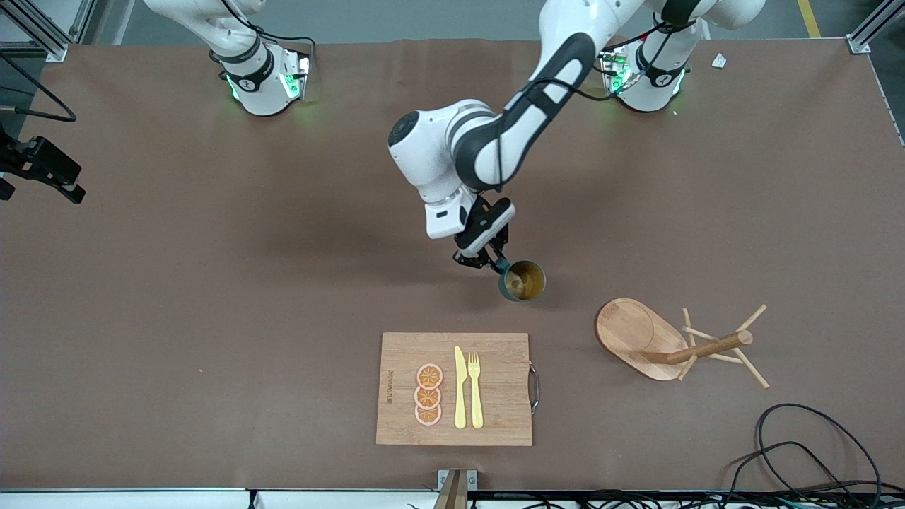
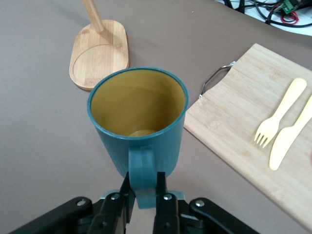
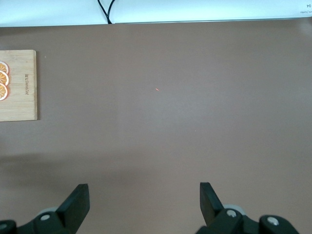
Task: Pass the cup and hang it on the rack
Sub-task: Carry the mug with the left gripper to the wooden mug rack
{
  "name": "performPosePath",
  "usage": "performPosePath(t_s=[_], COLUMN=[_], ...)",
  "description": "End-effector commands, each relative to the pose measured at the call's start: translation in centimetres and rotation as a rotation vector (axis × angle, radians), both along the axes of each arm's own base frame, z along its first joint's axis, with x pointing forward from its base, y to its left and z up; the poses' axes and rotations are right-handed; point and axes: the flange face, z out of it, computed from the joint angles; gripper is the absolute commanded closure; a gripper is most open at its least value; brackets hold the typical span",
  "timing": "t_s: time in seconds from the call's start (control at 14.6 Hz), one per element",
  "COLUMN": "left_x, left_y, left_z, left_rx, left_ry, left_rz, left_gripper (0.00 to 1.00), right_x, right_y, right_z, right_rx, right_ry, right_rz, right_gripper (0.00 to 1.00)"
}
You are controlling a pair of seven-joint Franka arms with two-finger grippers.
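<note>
Cup (image 2: 139, 122) pinched by its handle in left gripper (image 2: 143, 191) — mouth up, rack (image 1: 664, 339) at 4 o'clock; right gripper (image 3: 145, 201) spread, waiting.

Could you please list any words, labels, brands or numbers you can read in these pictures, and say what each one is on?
Cutting board: a dark brand stamp runs along the edge beside the orange slices; too small to read in either the front or the right wrist view.
White slip at the table's edge: a few printed characters, too blurred to read.
Cup, rack, fork, knife: no text seen.
</note>
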Motion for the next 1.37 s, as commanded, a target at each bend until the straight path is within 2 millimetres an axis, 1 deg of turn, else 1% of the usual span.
performPosePath(t_s=[0.0, 0.07, 0.14, 0.21, 0.27, 0.41, 0.48, 0.62, 0.68, 0.89, 0.96, 1.16, 1.23, 1.3], left_x=[1.8, 2.7, 3.8, 4.5, 5.2, 6.4, 7.1, 8.4, 9.2, 10.8, 11.5, 12.9, 13.3, 13.8], left_y=[0.9, 1.5, 2.5, 3.1, 3.9, 5.3, 6.5, 8.3, 9.5, 12.2, 13.2, 15.3, 16.2, 17.1], left_z=[2.8, 3.9, 5.7, 6.3, 7.8, 9.5, 11.4, 12.7, 14.1, 15.4, 16.4, 17.0, 17.5, 17.5], left_rx=[-0.092, -0.141, -0.202, -0.242, -0.289, -0.363, -0.417, -0.493, -0.543, -0.647, -0.685, -0.771, -0.798, -0.833], left_ry=[0.030, 0.028, 0.027, 0.040, 0.041, 0.059, 0.064, 0.096, 0.100, 0.148, 0.148, 0.180, 0.192, 0.211], left_rz=[0.026, 0.041, 0.068, 0.087, 0.105, 0.141, 0.164, 0.199, 0.223, 0.255, 0.267, 0.292, 0.285, 0.287], left_gripper=[1.00, 1.00, 1.00, 1.00, 1.00, 1.00, 1.00, 1.00, 1.00, 1.00, 1.00, 1.00, 1.00, 1.00], right_x=[0.2, 0.4, 0.5, 0.5, 0.5, 0.5, 0.5, 0.5, 0.5, 0.5, 0.5, 0.4, 0.5, 0.5], right_y=[-0.5, -0.4, -0.4, -0.3, -0.3, -0.4, -0.4, -0.3, -0.1, -0.1, -0.1, -0.1, -0.1, -0.1], right_z=[-0.2, -0.7, -0.7, -0.8, -1.0, -1.1, -1.0, -1.0, -1.0, -0.9, -0.9, -1.0, -0.9, -0.9], right_rx=[0.001, 0.003, 0.007, 0.016, 0.018, 0.018, 0.018, 0.018, 0.018, 0.018, 0.018, 0.018, 0.018, 0.018], right_ry=[-0.008, -0.008, -0.015, -0.012, -0.009, -0.007, -0.009, -0.007, -0.006, -0.009, -0.009, -0.004, -0.006, -0.009], right_rz=[0.007, 0.006, 0.007, 0.008, 0.007, 0.007, 0.005, 0.007, 0.010, 0.010, 0.010, 0.010, 0.010, 0.010], right_gripper=[0.00, 0.00, 0.00, 0.00, 0.00, 0.00, 0.00, 0.00, 0.00, 0.00, 0.00, 0.00, 0.00, 0.00])
